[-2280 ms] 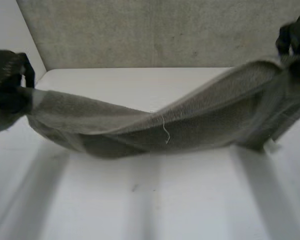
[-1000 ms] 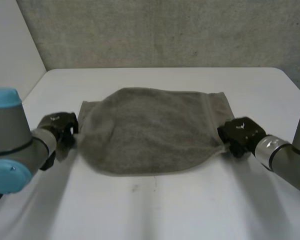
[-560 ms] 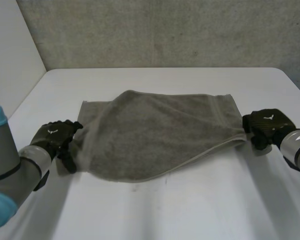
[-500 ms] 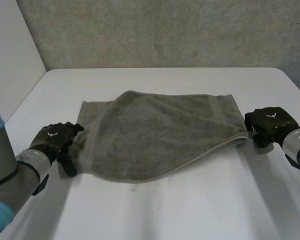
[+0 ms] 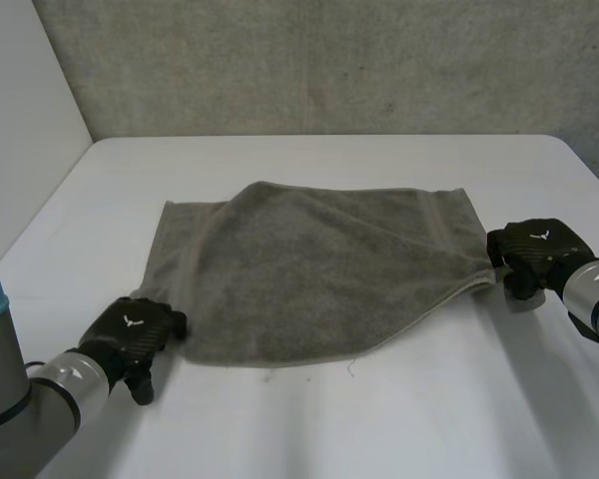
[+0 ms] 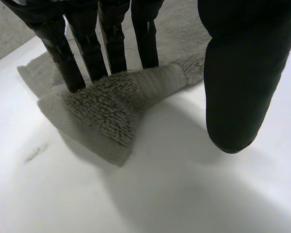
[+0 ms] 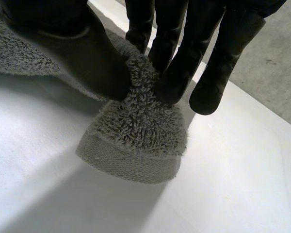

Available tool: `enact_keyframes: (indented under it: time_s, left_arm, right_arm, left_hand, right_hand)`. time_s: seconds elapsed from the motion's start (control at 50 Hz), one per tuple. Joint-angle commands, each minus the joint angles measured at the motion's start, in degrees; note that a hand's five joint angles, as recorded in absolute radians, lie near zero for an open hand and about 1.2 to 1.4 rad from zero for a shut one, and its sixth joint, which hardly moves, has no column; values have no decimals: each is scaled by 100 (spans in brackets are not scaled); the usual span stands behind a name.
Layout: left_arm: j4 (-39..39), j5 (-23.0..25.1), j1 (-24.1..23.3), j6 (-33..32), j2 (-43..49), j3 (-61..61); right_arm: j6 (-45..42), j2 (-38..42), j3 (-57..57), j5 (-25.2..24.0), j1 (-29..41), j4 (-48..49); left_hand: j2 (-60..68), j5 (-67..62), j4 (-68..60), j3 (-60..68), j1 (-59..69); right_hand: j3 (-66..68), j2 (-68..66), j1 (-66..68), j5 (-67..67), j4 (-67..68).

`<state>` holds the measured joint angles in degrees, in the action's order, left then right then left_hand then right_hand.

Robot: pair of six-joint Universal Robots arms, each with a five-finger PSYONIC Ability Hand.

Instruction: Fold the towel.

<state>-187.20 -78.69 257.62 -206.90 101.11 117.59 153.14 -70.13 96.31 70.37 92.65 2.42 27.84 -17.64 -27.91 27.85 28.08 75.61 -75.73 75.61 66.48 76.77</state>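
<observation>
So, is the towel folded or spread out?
Spread out: the towel lies open, a bit rumpled at the corner under the left hand.

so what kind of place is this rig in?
Probably a robotics lab test bench, not a home: a plain white table against a rough grey wall, with the robot's left hand and right hand at corners of one grey towel.

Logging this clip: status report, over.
Left robot hand open, fingers on towel near-left corner. Right robot hand pinching right corner. Towel spread out on table. Nothing in the way.
</observation>
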Motion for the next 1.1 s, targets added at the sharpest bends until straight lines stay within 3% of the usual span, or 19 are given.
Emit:
enact_keyframes:
  time_s: [0.02, 0.22, 0.36, 0.48, 0.76, 0.8, 0.84, 1.1]
  left_arm:
    - [-282, -59, 52, 18, 322, -210]
    - [-186, -94, 34, 36, -30, -184]
    - [420, -94, 17, 211, -793, 62]
    - [632, -112, 52, 229, -812, 132]
    - [579, -208, 69, 211, 375, -624]
    - [535, -401, 69, 220, 698, -1008]
    - [518, -506, 69, 220, 857, -1176]
    - [500, -762, -45, 238, 1438, -2126]
  right_arm:
    - [-13, 25, 10, -6, 7, 13]
    - [-21, 34, 19, 3, 7, 39]
    - [-30, 87, 28, 20, 7, 57]
    - [-39, 113, 28, 20, 7, 57]
    - [-48, 166, 54, 20, 25, 75]
    - [-57, 175, 54, 20, 25, 75]
    - [-74, 175, 54, 20, 25, 75]
    - [-268, 245, 98, 29, 51, 75]
  left_hand:
    - [306, -327, -300, 306, 283]
    - [357, -377, -350, 356, 333]
    - [1783, -1804, -1777, 1783, 1759]
    - [2089, -2110, -2083, 2089, 2065]
    - [1282, -1302, -1275, 1281, 1258]
    - [361, -382, -355, 361, 338]
    - [223, -244, -217, 223, 200]
    - [239, -259, -232, 238, 215]
  right_hand:
    - [439, -427, 439, 352, 323]
    - [439, -427, 439, 352, 323]
    - [439, -427, 439, 352, 323]
    - [439, -427, 439, 352, 323]
    - [439, -427, 439, 352, 323]
    - [439, -427, 439, 352, 323]
    - [439, -427, 439, 352, 323]
    - [439, -427, 439, 352, 323]
